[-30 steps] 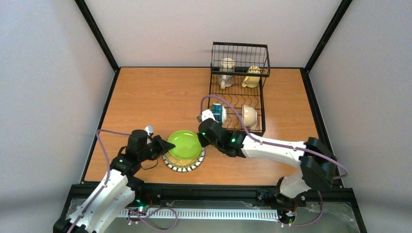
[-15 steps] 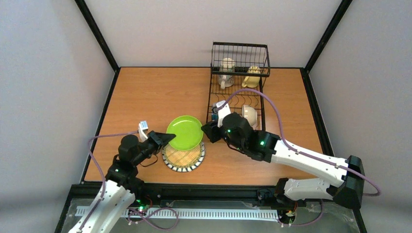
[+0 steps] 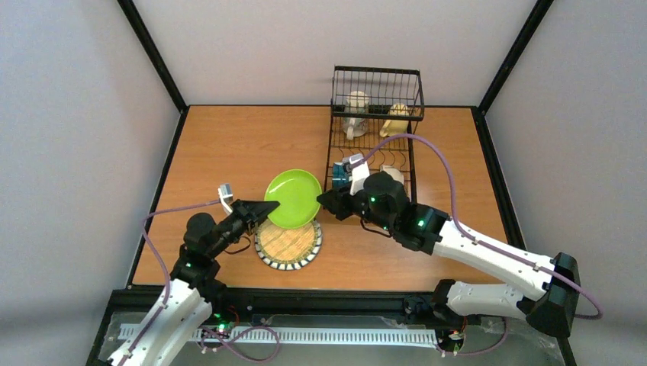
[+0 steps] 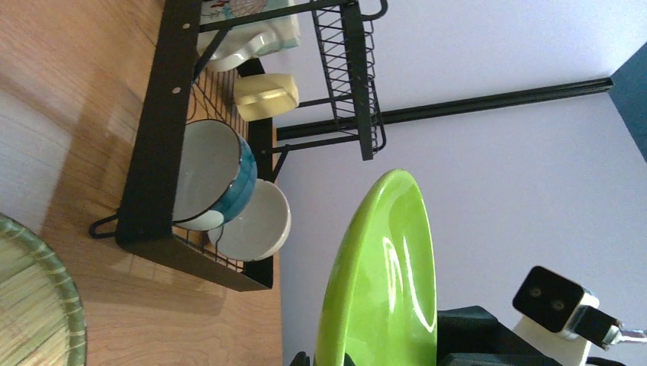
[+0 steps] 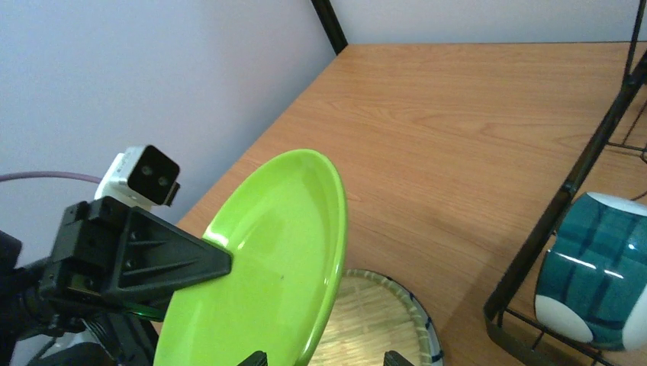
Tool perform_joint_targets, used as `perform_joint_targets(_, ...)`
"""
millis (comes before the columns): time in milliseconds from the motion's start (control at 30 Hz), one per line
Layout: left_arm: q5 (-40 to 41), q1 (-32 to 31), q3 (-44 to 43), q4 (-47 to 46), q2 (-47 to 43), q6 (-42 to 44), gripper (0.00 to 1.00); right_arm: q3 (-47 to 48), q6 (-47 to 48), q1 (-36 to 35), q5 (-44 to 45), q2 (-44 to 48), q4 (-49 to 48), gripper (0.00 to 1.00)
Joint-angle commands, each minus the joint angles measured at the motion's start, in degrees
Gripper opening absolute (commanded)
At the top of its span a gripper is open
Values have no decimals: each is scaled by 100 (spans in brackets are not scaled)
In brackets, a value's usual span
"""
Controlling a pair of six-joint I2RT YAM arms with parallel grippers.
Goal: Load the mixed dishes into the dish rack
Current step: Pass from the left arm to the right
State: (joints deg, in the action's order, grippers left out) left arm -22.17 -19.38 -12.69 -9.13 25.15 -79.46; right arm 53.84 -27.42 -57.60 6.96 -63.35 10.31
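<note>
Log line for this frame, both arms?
left gripper: shut on green plate, tilted above striped plate | right gripper: open at its rim | dish rack: plate not in

the tilted plate (image 3: 294, 198) hangs over the flat plate (image 3: 288, 245) on the desk (image 3: 229, 152), my left pincer (image 3: 263, 210) at its left, right pincer (image 3: 324, 204) at its right. the dish rack (image 3: 413, 164) stands behind-right: two mugs (image 3: 355, 114) under the far basket, cup (image 3: 340, 177) and bowl (image 4: 255, 221) near.
</note>
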Motion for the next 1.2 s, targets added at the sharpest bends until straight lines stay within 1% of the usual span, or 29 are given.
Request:
perform_joint_targets(0,-184,21,-28,-668,109,-205,0,-86,-209,165,-491,118,-265,87)
perform_joint_targets(133,-234,20,-15,-835,245,-235,0,-73,-287,241,-652,34,-404,87)
perform_joint_targets(367,-295,19,-13,-1193,538,-327,0,-62,-441,317,-1011,-210,-662,81)
perform_joint_targets(500,-351,22,-40,-1459,744,-375,0,-67,-530,363,-1132,-368,-797,75)
perform_joint_targets(600,-418,20,-111,-1579,929,-365,0,-78,-577,392,-1110,-429,-873,67)
perform_joint_targets(667,-449,22,-162,-1630,1019,-351,0,-70,-604,415,-1109,-453,-906,58)
perform_joint_targets(733,-461,17,-178,-1661,1064,-344,0,-55,-628,442,-1062,-475,-872,39)
perform_joint_targets(800,-489,17,-205,-1656,1123,-315,0,-5,-642,448,-978,-493,-801,22)
perform_joint_targets(900,-557,19,-263,-1612,1251,-263,0,76,-642,456,-914,-553,-711,4)
perform_joint_targets(933,-555,16,-299,-1522,1275,-238,3,96,-642,453,-908,-582,-690,2)
perform_joint_targets(967,-536,14,-342,-1398,1284,-198,9,106,-646,452,-907,-587,-681,2)
perform_joint_targets(1067,-412,19,-470,-1021,1213,-40,38,117,-652,458,-907,-606,-674,2)
perform_joint_targets(1100,-389,19,-510,-927,1177,2,46,125,-651,454,-905,-614,-670,2)
perform_joint_targets(1167,-306,20,-606,-713,1134,100,52,151,-642,454,-899,-617,-650,2)
